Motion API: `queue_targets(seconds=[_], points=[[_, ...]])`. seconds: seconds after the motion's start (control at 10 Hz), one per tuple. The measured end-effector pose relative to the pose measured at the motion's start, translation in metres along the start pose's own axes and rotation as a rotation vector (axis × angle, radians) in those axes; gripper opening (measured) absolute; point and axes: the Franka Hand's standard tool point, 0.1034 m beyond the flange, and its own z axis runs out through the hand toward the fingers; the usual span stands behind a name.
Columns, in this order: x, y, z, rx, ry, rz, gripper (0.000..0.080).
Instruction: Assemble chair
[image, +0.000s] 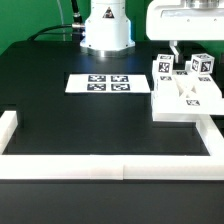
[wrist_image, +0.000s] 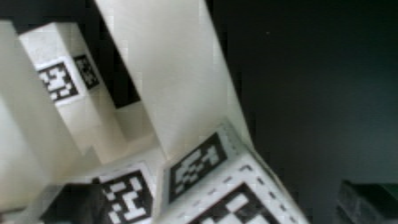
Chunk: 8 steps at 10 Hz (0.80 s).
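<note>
The chair parts (image: 185, 92) are chunky white pieces with black-and-white tags, bunched together at the exterior view's right, against the right border rail. Two upright tagged blocks (image: 164, 67) rise at the back of the group. My gripper (image: 177, 50) hangs just above these blocks, its white hand partly cut off by the frame edge. Up close in the wrist view, white tagged parts (wrist_image: 169, 120) fill the left and middle of the picture. My gripper (wrist_image: 222, 208) is open, with dark fingers (wrist_image: 71, 200) far apart on either side of a tagged piece. I cannot tell whether they touch it.
The marker board (image: 100, 83) lies flat on the black table, left of the parts. White border rails run along the front (image: 100, 166), the left (image: 10, 125) and the right (image: 213, 135). The robot base (image: 106, 28) stands at the back.
</note>
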Motion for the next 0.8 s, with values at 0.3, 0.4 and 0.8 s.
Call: queue_targets(seconds=[0.3,0.4,0.8], points=[[0.0008,0.0013,-0.0001,-0.008,0.003,-0.227,0.0649],[0.0013,0.0021,-0.0002,-0.011,0.003,-0.308,0.0649],[0.0015,0.0023,-0.0003,-0.011,0.004,-0.313,0.039]])
